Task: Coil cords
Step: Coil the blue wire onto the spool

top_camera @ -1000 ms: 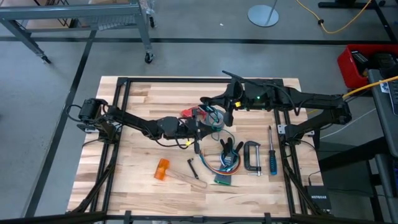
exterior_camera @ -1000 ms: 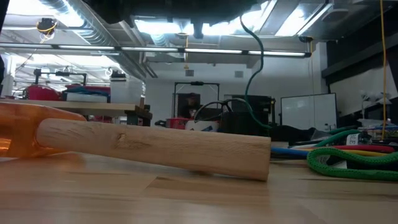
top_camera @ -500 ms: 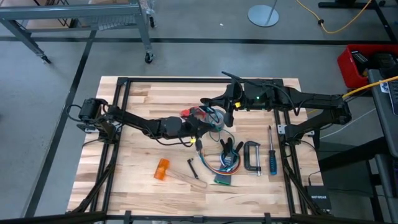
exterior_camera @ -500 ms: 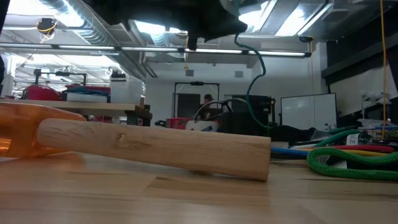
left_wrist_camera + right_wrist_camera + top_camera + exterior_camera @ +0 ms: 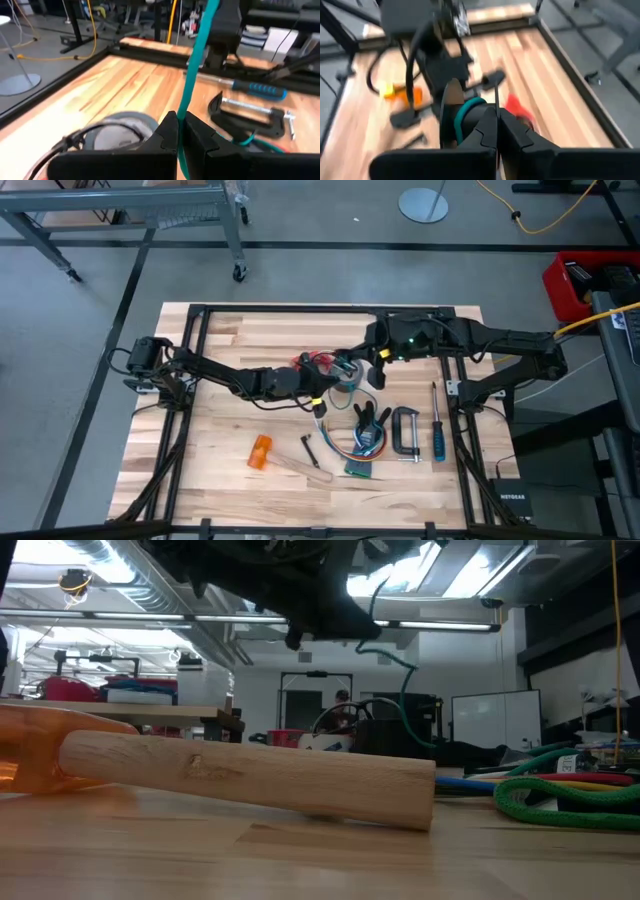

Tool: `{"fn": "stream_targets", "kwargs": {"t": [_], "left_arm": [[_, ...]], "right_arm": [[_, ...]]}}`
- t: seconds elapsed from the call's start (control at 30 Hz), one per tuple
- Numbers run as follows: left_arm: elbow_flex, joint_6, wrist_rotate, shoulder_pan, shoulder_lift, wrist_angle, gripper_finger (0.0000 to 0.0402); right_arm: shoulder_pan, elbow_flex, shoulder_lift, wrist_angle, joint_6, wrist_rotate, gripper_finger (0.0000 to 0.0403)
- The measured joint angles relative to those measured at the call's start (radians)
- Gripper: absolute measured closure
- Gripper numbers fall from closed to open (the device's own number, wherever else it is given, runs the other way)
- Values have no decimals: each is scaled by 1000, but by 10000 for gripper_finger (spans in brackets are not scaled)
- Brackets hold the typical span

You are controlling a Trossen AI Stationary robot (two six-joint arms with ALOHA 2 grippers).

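A teal cord [image 5: 196, 60] runs up out of my left gripper [image 5: 180, 127], which is shut on it above the table's middle [image 5: 322, 392]. My right gripper [image 5: 496, 120] stands just to its right and farther back [image 5: 350, 370]. It is shut, with a thin dark cord [image 5: 496, 95] rising from between its fingers and a teal loop [image 5: 467, 107] beside them. A red plastic piece [image 5: 300, 360] lies under the grippers and shows in the right wrist view [image 5: 517, 107]. A grey tape roll [image 5: 120, 130] lies below my left gripper. No black puck shows. My left gripper pinches the teal cord [image 5: 183, 112] between its two fingers. The cord passes through the shut fingers, rises taut beyond them and hangs clear of the table. My right gripper is shut on the thin dark cord [image 5: 496, 102], pinched between its two fingers; blur hides more.
A bundle of blue and dark cords [image 5: 365, 435], a black C-clamp [image 5: 405, 430] and a blue-handled screwdriver [image 5: 437, 430] lie near the right. An orange tool with a wooden handle [image 5: 250, 775] lies near the front edge. A green rope [image 5: 560, 800] lies at the low view's right.
My left gripper has gone downward with the teal cord. My right gripper has shifted slightly and turned, its fingers now pointing toward the near edge. The hanging cord has swung with them.
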Motion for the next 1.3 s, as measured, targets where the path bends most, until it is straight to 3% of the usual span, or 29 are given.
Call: {"fn": "stream_targets", "kwargs": {"t": [0.33, 0.67, 1.03, 1.3], "left_arm": [[0, -30, 0, 7, -1, -87, 401], [1, -66, 3, 43, -8, -97, 401], [-2, -48, -3, 51, -118, -115, 401], [-3, -128, 28, 53, -141, -110, 401]], "right_arm": [[0, 0, -4, -213, 46, -45, 398], [0, 0, -3, -271, 57, -72, 398], [0, 0, -1, -290, 58, -78, 398], [1, -2, 57, -290, 77, 6, 398]]}}
